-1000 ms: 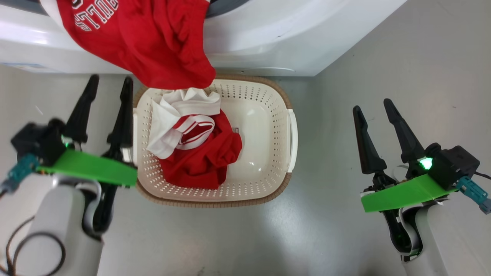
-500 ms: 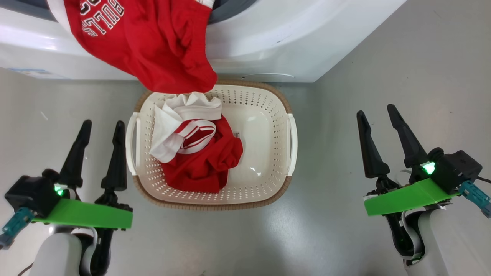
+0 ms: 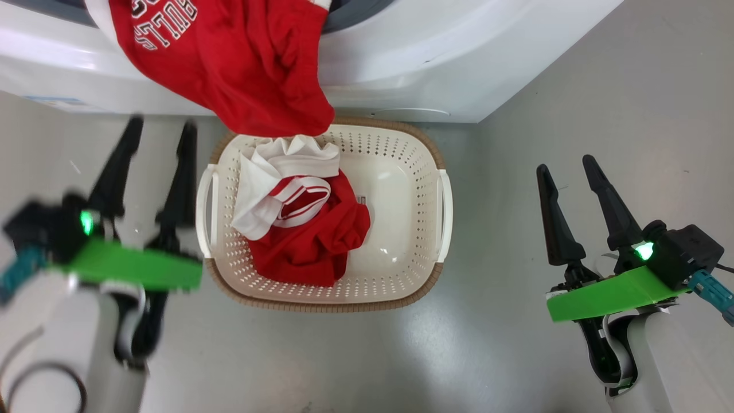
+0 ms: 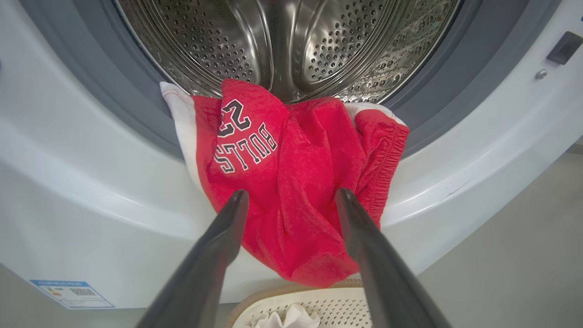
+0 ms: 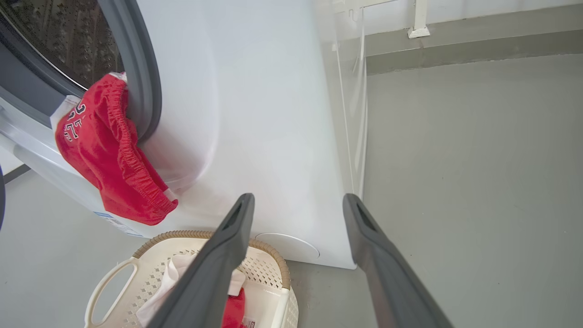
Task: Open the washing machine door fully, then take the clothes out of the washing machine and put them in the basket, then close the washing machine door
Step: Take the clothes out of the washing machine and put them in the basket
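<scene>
The left hand [image 4: 292, 192], open and empty, should pinch the hanging fold of the red Bulls shorts [image 4: 309, 136] at frame centre; the right hand [image 3: 566, 163] hangs open.

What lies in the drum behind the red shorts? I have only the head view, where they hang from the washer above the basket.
Observer: The left wrist view looks into the drum. Its steel wall is bare above the shorts, which drape out over the grey gasket.
Operator: Does the left pincer aim at them?
Observer: Yes. In its own view the open fingers frame the lower half of the shorts.
Operator: And the right pincer?
Observer: Its view faces the washer's white front, to the right of the opening. The shorts hang well to the left of its open fingers.
</scene>
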`<state>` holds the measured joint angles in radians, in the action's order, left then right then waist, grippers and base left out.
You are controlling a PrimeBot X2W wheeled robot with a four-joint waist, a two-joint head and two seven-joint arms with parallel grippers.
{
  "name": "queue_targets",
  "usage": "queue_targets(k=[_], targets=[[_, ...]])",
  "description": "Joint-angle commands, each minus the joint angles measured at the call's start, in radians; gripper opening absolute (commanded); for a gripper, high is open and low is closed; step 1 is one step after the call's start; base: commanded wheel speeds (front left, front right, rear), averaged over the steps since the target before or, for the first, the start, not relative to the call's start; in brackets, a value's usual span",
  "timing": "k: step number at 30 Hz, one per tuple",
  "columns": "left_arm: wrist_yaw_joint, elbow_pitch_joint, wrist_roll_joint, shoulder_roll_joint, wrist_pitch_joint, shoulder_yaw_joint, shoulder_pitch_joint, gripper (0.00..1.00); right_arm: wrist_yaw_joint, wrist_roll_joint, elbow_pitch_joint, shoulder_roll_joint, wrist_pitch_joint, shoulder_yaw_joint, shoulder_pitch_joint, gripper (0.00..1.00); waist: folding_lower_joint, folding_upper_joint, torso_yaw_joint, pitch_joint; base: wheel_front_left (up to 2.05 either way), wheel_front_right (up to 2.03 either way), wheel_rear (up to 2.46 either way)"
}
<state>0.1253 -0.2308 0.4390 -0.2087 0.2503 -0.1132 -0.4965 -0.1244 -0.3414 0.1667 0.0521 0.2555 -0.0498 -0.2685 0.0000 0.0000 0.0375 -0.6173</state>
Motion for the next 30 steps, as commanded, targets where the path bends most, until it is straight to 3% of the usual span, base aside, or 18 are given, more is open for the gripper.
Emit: queue_targets(k=[1, 10, 18, 30], targets=[[0.005, 0.009, 0.006, -0.043, -0.018, 0.020, -0.038, 1.00, -0.006, 0.010, -0.019, -0.002, 0.006, -0.022, 0.023, 1.00, 0.0000, 0.0000, 0.001, -0.003, 0.00, 0.00, 0.00], [0.005, -0.081, 0.021, -0.074, -0.209, -0.058, -0.333, 1.00, -0.006, 0.003, -0.019, -0.002, 0.006, -0.034, -0.005, 1.00, 0.0000, 0.0000, -0.007, -0.034, 0.00, 0.00, 0.00], [0.005, -0.275, 0.032, -0.078, -0.364, -0.116, -0.542, 1.00, -0.006, -0.012, -0.022, -0.002, 0.006, -0.051, -0.021, 1.00, 0.0000, 0.0000, -0.032, -0.059, 0.00, 0.00, 0.00], [0.005, -0.508, 0.085, -0.057, -0.385, -0.189, -0.695, 1.00, -0.006, -0.023, -0.020, -0.002, 0.006, -0.066, -0.031, 1.00, 0.0000, 0.0000, -0.058, -0.065, 0.00, 0.00, 0.00]])
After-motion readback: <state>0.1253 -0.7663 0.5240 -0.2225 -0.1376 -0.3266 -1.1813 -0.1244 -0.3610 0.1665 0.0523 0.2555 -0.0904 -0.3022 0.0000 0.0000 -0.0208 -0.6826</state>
